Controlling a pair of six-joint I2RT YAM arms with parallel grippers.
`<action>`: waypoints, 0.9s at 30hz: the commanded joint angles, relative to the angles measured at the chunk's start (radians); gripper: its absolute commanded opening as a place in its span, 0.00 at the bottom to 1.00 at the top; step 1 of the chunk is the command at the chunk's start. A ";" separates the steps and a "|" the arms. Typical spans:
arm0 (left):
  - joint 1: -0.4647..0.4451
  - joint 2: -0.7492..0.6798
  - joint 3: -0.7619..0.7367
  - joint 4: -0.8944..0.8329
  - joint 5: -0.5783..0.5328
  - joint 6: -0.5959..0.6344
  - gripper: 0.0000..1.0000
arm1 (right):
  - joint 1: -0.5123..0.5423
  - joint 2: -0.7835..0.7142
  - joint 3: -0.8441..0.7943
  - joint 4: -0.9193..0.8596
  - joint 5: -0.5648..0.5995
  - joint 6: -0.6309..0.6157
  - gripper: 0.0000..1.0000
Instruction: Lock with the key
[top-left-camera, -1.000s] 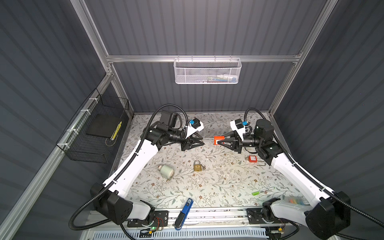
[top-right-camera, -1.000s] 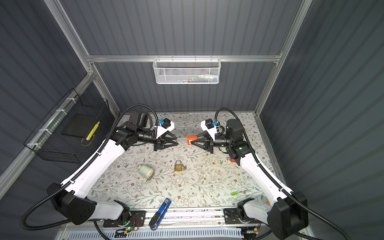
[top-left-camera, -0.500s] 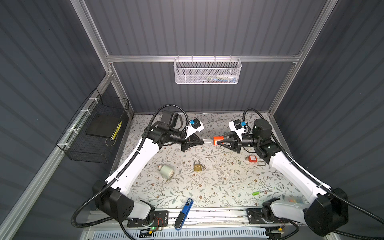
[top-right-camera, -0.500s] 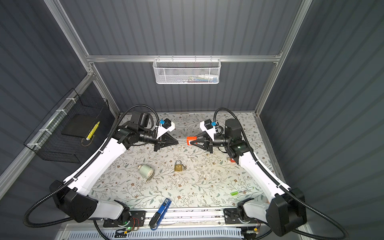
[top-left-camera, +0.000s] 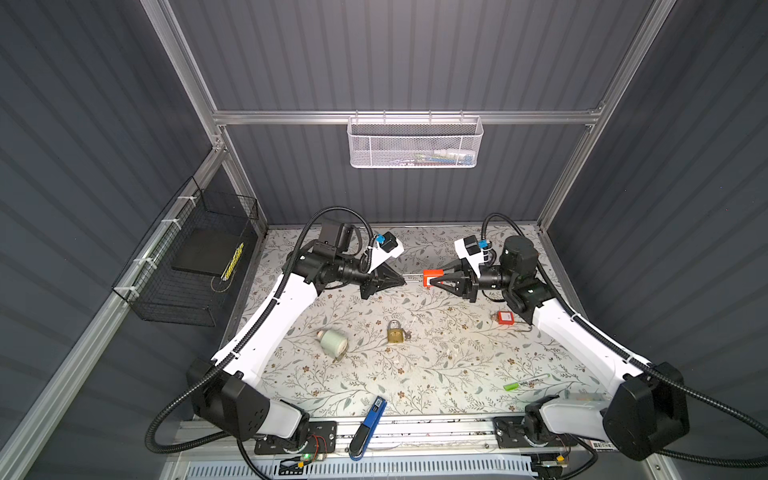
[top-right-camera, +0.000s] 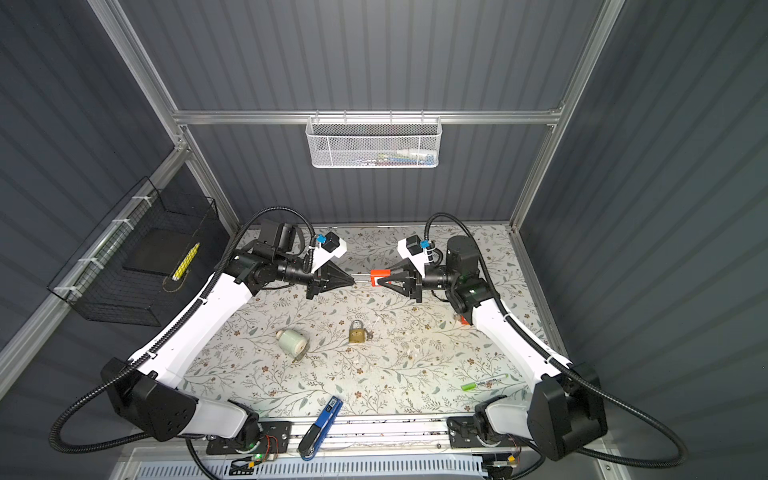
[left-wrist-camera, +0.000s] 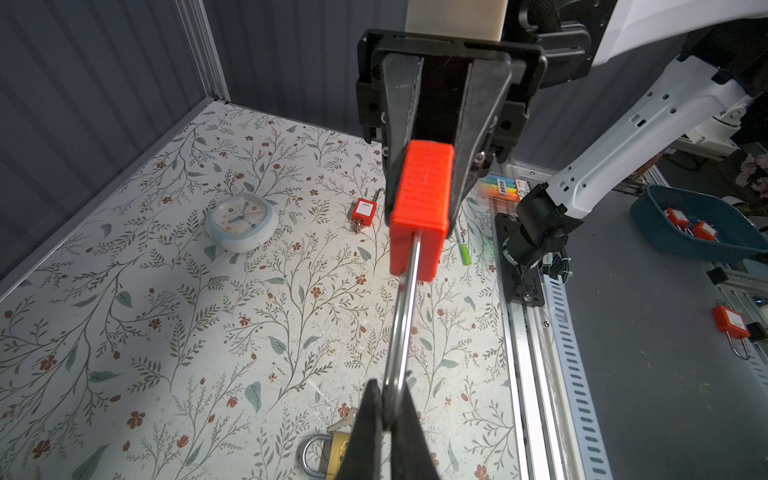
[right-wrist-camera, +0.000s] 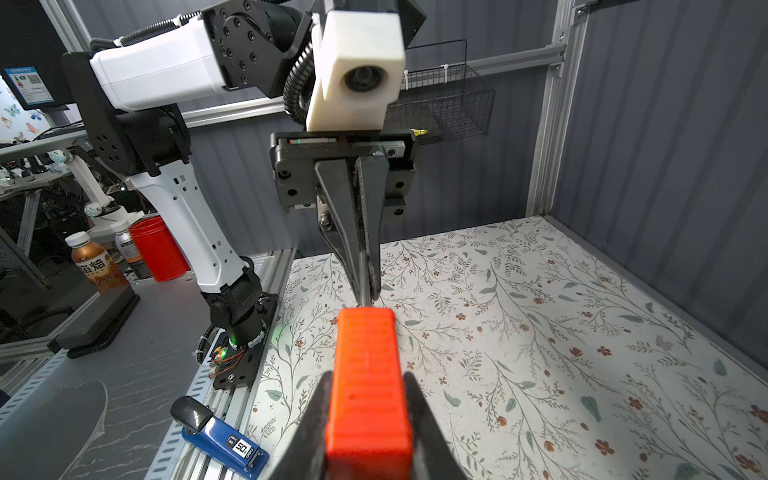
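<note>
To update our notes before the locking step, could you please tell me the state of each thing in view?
left gripper: jaws shut on the shackle
right gripper: jaws shut on the held red padlock
held red padlock: in the air, level; locked or not, cannot tell
brass padlock: lying flat, looks closed
loose red padlock: lying flat, untouched
marker: lying flat, capped

Pretty obviously a robotics lab cell I'm working in. There's an aluminium frame with grey ribbed panels boxing me in, a flowery sheet as the bench top, and a slotted rail my arms bolt onto. A white mesh basket and a black wire basket hang on the walls. Just outside is a grey desk with drink bottles and a blue tub of red padlocks.
</note>
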 joint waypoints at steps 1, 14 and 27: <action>-0.020 0.000 0.019 0.075 0.066 -0.045 0.00 | 0.034 0.017 -0.022 0.053 0.000 0.051 0.05; -0.020 -0.012 0.016 0.072 0.027 -0.046 0.00 | 0.040 0.070 -0.031 0.267 -0.068 0.257 0.05; -0.020 0.059 0.045 0.038 0.163 -0.134 0.00 | 0.109 0.055 0.025 -0.034 0.223 -0.200 0.02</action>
